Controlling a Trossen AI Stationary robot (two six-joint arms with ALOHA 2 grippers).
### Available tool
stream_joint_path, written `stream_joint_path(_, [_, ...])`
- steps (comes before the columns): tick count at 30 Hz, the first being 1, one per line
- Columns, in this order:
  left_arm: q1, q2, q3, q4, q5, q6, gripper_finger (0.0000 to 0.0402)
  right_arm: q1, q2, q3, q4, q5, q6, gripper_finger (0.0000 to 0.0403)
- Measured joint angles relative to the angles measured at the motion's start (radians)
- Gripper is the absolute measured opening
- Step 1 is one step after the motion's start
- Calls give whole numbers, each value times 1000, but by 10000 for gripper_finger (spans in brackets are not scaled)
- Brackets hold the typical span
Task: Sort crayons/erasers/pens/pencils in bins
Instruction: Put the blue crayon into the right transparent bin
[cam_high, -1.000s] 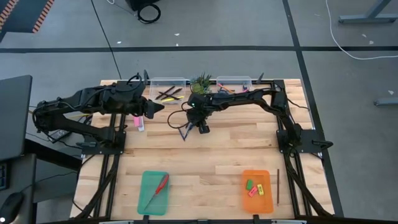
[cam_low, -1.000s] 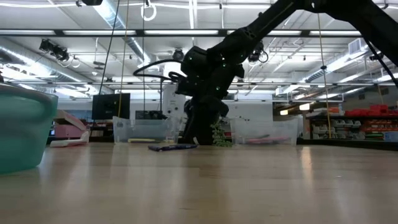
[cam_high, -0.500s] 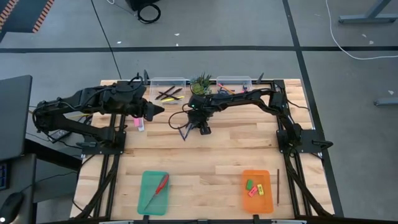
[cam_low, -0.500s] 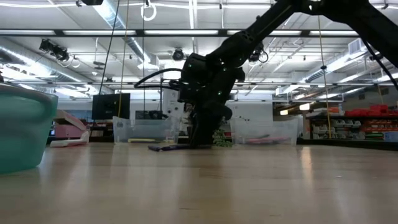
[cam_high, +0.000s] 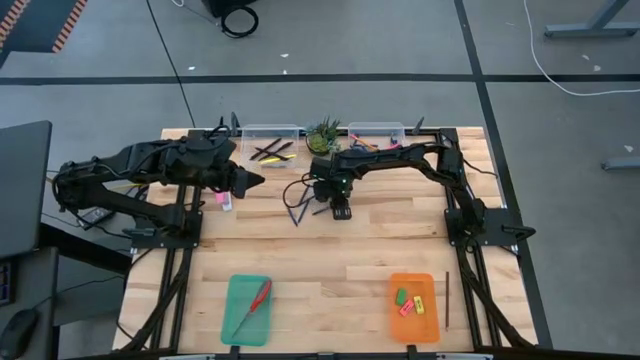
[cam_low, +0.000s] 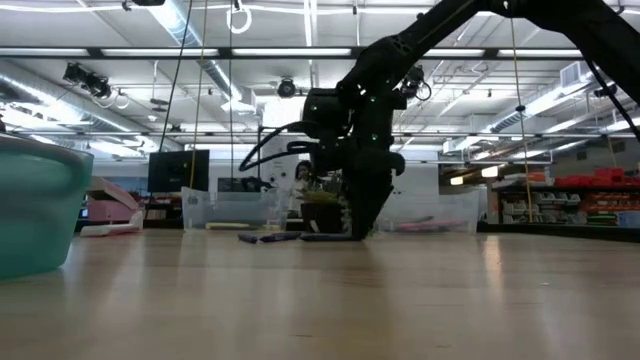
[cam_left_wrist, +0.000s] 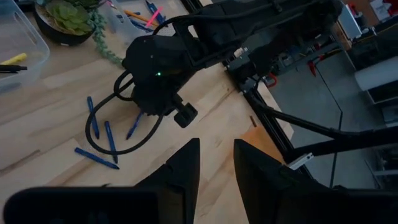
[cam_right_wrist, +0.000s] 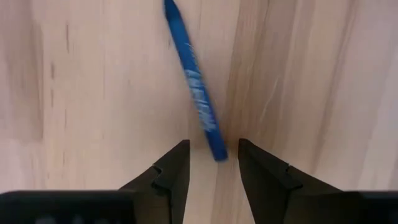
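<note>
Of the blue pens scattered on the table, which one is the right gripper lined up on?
The blue pen lying alone, nearest the right gripper: its end sits between the open fingers. The other pens lie grouped beyond the gripper.

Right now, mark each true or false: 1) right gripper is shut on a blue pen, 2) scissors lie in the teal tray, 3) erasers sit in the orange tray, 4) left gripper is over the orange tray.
1) False: the right gripper is open, and the blue pen lies on the table with its end between the fingers.
2) True: red-handled scissors lie in the teal tray.
3) True: erasers sit in the orange tray.
4) False: the left gripper hovers near the far-left clear bin.
</note>
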Motion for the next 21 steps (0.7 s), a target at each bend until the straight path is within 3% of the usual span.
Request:
stream_joint_path(6, [-26, 0, 0, 1, -1, -4, 101, 37, -9, -4, -8, 84, 17, 116])
stream_joint_path(12, [-47, 0, 0, 1, -9, -7, 98, 73, -11, -6, -1, 91, 18, 87])
stream_joint_path(21, [-48, 0, 0, 1, -11, 0, 94, 106, -10, -7, 1, 88, 14, 102])
